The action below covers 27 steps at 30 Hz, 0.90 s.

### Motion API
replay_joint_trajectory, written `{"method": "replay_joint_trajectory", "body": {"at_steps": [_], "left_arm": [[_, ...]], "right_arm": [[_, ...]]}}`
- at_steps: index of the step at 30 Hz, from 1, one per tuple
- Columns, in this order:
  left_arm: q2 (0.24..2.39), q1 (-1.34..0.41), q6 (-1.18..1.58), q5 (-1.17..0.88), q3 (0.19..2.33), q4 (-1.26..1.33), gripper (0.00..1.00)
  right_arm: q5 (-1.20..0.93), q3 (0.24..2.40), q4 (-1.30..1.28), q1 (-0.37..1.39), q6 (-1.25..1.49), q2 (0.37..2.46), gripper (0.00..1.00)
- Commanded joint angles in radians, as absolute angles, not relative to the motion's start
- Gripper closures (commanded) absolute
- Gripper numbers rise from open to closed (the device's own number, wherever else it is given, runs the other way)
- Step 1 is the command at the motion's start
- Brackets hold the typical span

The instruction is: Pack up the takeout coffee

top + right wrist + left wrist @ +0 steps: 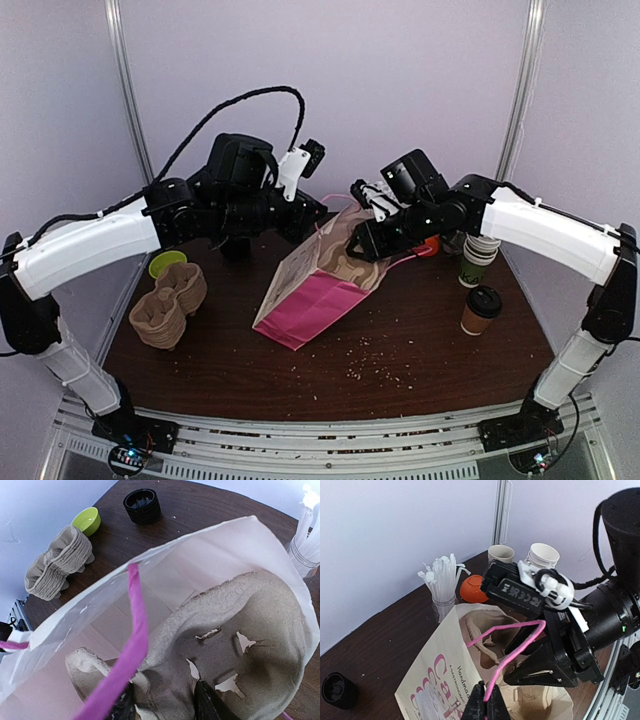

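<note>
The takeout coffee (481,310), a small brown cup with a black dome lid, stands upright on the table at the right, apart from both grippers. A white and pink paper bag (305,295) leans tilted at the middle of the table, its mouth toward the back. My left gripper (487,700) is shut on the bag's pink cord handle (517,647) and holds it up. My right gripper (165,705) reaches into the bag's mouth, its fingers around a ridge of a brown pulp cup carrier (240,630) that lies partly inside the bag.
A stack of pulp carriers (168,305) and a green bowl (165,263) sit at the left. A stack of lidless paper cups (478,255) stands behind the coffee. A cup of white straws (442,580), an orange bowl (472,590) and black lids (142,502) stand at the back.
</note>
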<state>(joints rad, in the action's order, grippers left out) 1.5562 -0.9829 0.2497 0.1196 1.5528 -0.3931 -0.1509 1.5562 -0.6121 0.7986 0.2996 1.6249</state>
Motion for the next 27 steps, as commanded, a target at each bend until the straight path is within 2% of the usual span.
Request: {"method": "replay_joint_trajectory", "body": {"at_steps": [1, 13, 27], "left_arm": [[1.527, -0.965, 0.395, 0.105, 1.538, -0.3, 1.0], [1.536, -0.898, 0.671, 0.0, 1.542, -0.29, 1.0], [1.525, -0.893, 0.756, -0.045, 1.491, -0.23, 1.0]], "right_arm": [[-0.165, 1.522, -0.517, 0.798, 0.317, 1.568, 0.58], [-0.231, 1.441, -0.464, 0.799, 0.235, 1.491, 0.59], [-0.255, 1.456, -0.474, 0.799, 0.147, 1.502, 0.59]]}}
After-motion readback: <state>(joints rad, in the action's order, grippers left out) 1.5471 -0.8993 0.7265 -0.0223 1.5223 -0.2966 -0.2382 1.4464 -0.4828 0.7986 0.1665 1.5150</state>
